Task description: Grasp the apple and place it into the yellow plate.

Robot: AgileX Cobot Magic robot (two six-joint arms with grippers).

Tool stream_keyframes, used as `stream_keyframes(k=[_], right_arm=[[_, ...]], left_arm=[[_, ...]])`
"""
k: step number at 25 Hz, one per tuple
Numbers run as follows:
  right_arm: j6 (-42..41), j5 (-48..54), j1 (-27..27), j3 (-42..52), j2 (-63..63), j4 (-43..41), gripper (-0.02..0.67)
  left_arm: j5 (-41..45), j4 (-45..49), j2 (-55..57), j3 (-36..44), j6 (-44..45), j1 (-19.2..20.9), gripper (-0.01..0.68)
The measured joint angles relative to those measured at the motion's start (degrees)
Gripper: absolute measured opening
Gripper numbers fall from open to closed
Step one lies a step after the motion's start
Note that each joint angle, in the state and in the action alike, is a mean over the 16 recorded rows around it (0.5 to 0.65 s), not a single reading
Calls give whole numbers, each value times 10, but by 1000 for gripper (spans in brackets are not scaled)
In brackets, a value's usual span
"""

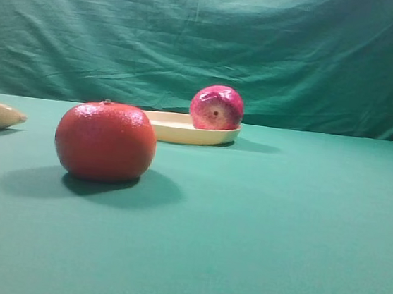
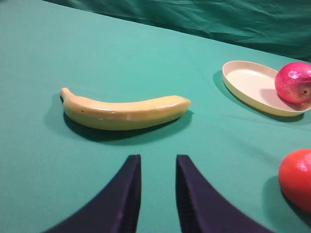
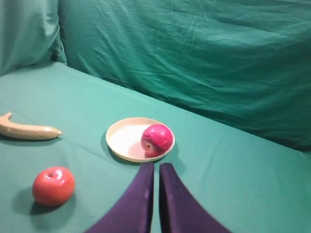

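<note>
Apple [image 1: 216,107] sits inside the yellow plate [image 1: 177,132], at the plate's right edge in the exterior high view, resting against the low rim; dark dimple faces the camera. Right wrist view agrees: apple [image 3: 157,139] on the right portion of the plate [image 3: 124,138], centre of frame. Left wrist view: apple [image 2: 293,82] at the near right end of the plate [image 2: 248,83], upper right of frame. Orange-red fruit [image 1: 105,141] stands on the green worktop [image 1: 279,234] in front of and left of the plate, apart from it, partly overlapping the plate's left rim in the exterior high view only. Banana [image 2: 124,112] lies on its side mid-frame in the left wrist view, well apart from the plate; only its tip shows at the left edge of the exterior high view. Right hand [image 3: 156,167] at bottom centre of its view, dark fingers nearly together, thin slit between them, nothing held, short of the plate. Left hand [image 2: 158,162] at bottom centre of its view, fingers parted with a narrow gap, empty, worktop visible between them, just below the banana. Wrinkled green cloth [image 1: 208,42] forms the backdrop.
</note>
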Motion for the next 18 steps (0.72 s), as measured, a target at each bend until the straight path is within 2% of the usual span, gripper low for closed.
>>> stream_keyframes(k=[6, 18], right_arm=[[1, -44, -42, 88, -50, -3, 0], [2, -109, -163, 241, -152, -1, 0]], left_arm=[[0, 0, 0, 0, 0, 0, 157], [0, 0, 0, 0, 0, 0, 157]])
